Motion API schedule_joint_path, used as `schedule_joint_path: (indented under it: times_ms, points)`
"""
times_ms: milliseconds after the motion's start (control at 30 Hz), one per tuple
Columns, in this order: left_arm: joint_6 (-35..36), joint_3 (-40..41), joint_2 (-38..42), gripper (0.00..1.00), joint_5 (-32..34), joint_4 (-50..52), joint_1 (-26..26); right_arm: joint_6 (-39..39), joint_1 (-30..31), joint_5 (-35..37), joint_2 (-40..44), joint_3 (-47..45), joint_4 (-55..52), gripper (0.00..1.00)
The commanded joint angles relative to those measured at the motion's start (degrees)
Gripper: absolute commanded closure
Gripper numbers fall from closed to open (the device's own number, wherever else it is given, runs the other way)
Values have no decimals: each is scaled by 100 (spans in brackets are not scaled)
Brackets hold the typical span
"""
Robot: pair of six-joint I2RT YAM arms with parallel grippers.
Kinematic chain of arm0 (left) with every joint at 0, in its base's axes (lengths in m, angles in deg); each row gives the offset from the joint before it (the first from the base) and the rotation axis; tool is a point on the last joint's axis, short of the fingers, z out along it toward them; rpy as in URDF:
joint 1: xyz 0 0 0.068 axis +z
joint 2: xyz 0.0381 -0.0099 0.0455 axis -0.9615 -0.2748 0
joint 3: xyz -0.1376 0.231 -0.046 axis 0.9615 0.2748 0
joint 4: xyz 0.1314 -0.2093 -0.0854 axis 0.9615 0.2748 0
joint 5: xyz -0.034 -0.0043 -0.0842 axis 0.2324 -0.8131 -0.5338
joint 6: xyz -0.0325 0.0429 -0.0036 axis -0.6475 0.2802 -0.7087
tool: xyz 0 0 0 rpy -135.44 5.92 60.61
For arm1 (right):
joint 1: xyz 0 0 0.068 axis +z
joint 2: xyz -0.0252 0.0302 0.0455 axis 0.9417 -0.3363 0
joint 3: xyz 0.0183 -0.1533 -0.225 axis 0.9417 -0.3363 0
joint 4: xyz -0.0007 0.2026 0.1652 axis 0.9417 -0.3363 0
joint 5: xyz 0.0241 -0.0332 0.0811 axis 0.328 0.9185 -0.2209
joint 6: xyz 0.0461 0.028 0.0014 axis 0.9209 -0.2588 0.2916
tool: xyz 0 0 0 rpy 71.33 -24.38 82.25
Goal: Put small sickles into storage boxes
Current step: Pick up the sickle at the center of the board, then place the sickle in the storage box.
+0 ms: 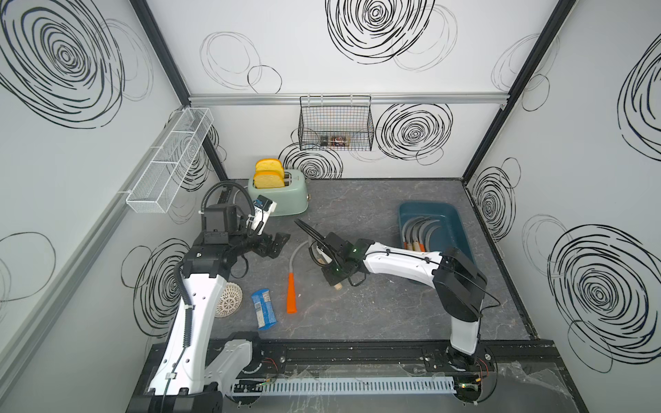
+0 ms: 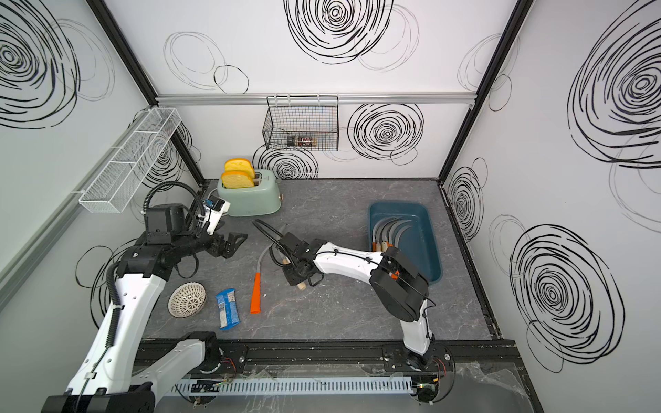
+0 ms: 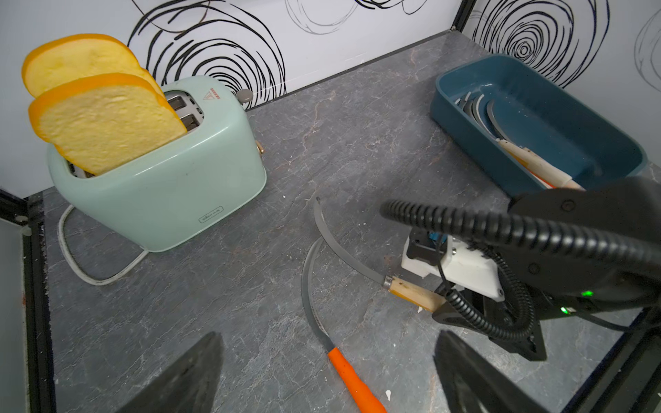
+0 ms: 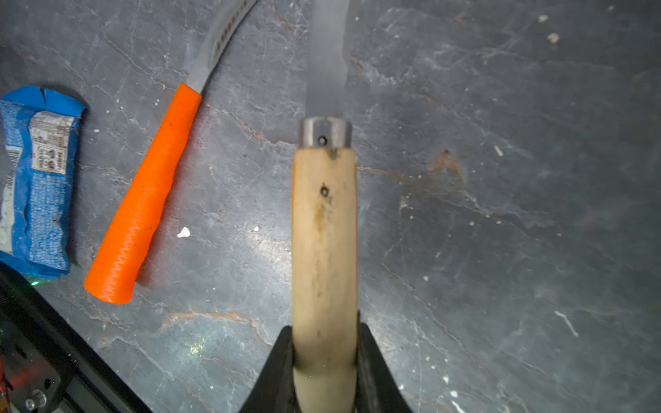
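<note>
Sickle, pale wooden handle, thin curved grey blade (image 4: 324, 232): at mid-table, the middle of its handle clamped between the black jaws of the right gripper (image 4: 324, 334), blade reaching out away from the pincer.
Sickle, bright orange handle (image 1: 291, 293): loose on the grey marbled tabletop (image 1: 375, 311), just beside the held one.
Dark teal rectangular plastic tub (image 1: 452, 218): near the right wall, several sickles (image 1: 418, 232) inside.
Left gripper (image 1: 274, 243): jaws apart, nothing between them.
</note>
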Motion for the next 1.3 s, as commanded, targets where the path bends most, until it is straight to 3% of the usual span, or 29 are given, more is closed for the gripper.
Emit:
schedule_joint_path:
  times_ms: [0,267,433,600,1000,1267]
  points:
    - [-173,-180,-47,4,99,-238,-95,-102,-92,-53,257,-121,187,100]
    - [-186,-51,-74,4,66,-278,-270,-217,-386,-12,709,-338,114,100]
    - [-253,-56,-268,4,215,-419,-709,-391,-645,68,1167,-622,90,100]
    - [-278,-191,-521,4,347,-458,-1213,-378,-1277,-577,1813,-1055,224,100]
    - [-119,-661,-1186,4,461,-361,-2437,-694,-2701,-381,3211,-1520,-500,100]
    - [-158,-982,-1623,4,255,-379,-2856,-948,-3535,-229,3885,-1886,-808,100]
